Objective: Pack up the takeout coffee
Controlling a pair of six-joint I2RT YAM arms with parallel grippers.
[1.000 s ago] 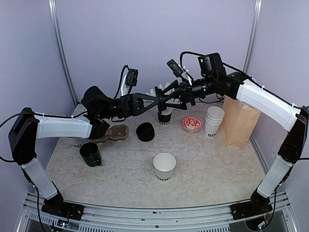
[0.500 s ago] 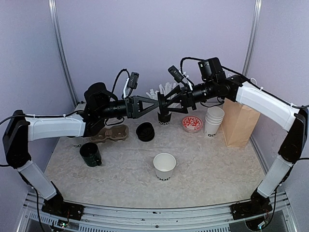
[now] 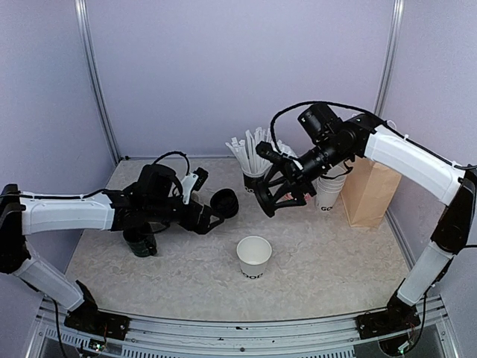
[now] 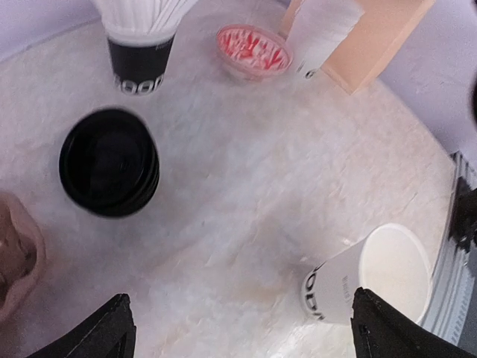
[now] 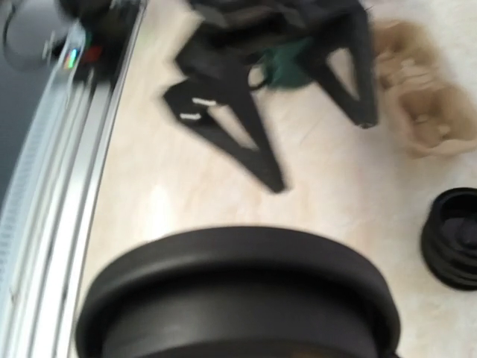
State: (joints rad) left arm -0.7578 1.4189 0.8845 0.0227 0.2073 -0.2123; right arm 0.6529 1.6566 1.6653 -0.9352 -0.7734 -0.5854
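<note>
White paper cup (image 3: 254, 253) upright, lidless, room all round | round black lid (image 5: 238, 291) clamped by right gripper (image 3: 277, 195) | left gripper (image 4: 239, 295) spread wide

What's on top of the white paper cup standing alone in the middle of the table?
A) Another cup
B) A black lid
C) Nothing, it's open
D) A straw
C: the white cup stands upright with its mouth open and bare, while the stack of black lids sits apart from it on the table.
</note>
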